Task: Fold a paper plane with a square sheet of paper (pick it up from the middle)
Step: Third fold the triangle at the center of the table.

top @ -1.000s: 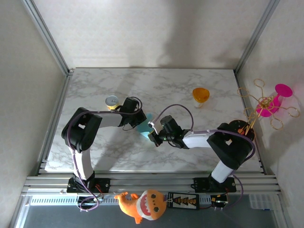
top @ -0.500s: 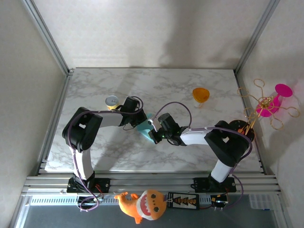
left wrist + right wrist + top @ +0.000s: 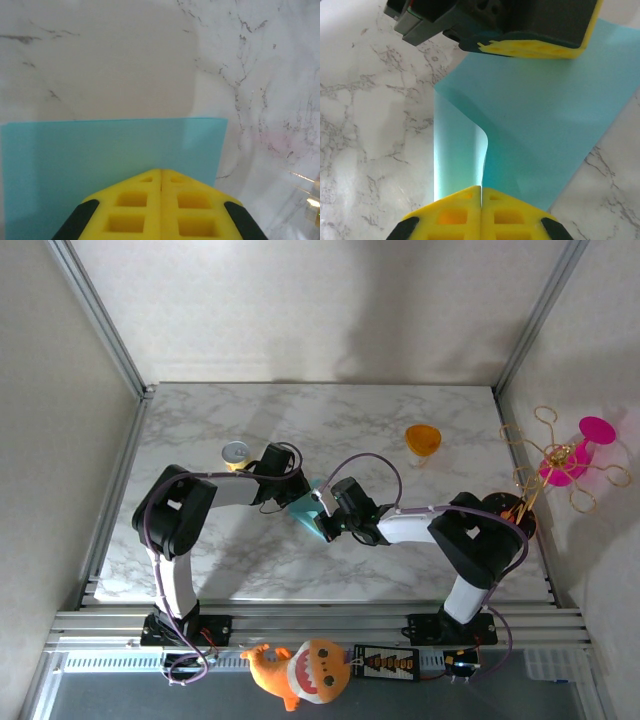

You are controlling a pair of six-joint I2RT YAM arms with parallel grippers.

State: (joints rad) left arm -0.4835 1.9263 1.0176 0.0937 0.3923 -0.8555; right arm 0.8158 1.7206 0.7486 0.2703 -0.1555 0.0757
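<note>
**Top external.** On the marble desk (image 3: 200,430) the two arms meet just left of centre. The square sheet of paper (image 3: 305,508) shows as a small teal patch between the two heads. The left fingers (image 3: 296,498) come at it from 10 o'clock and the right fingers (image 3: 323,524) from 4 o'clock. A yellow can (image 3: 236,453) stands near the left wrist, at 10 o'clock from the paper. An orange cup (image 3: 422,439) stands well apart at 2 o'clock. A pink ornament with wire loops (image 3: 570,458) sits off the desk at 3 o'clock, and an orange plush toy (image 3: 300,668) lies on the rail at 6 o'clock.

**Left wrist.** The left fingers (image 3: 159,176) are pressed together with only a seam between the yellow pads. Their tips are over the sheet (image 3: 100,155), which lies flat on the desk (image 3: 100,60). Its far edge runs straight across, with a corner at 2 o'clock. Whether any paper is caught in the seam cannot be told here.

**Right wrist.** The right fingers (image 3: 480,193) are closed tight. A lifted, curled flap of the sheet (image 3: 535,115) runs down into their seam, so they appear to pinch it. The rest of the paper lies on the desk (image 3: 365,125). At 12 o'clock the left fingers (image 3: 535,48) rest on the sheet's far edge.
</note>
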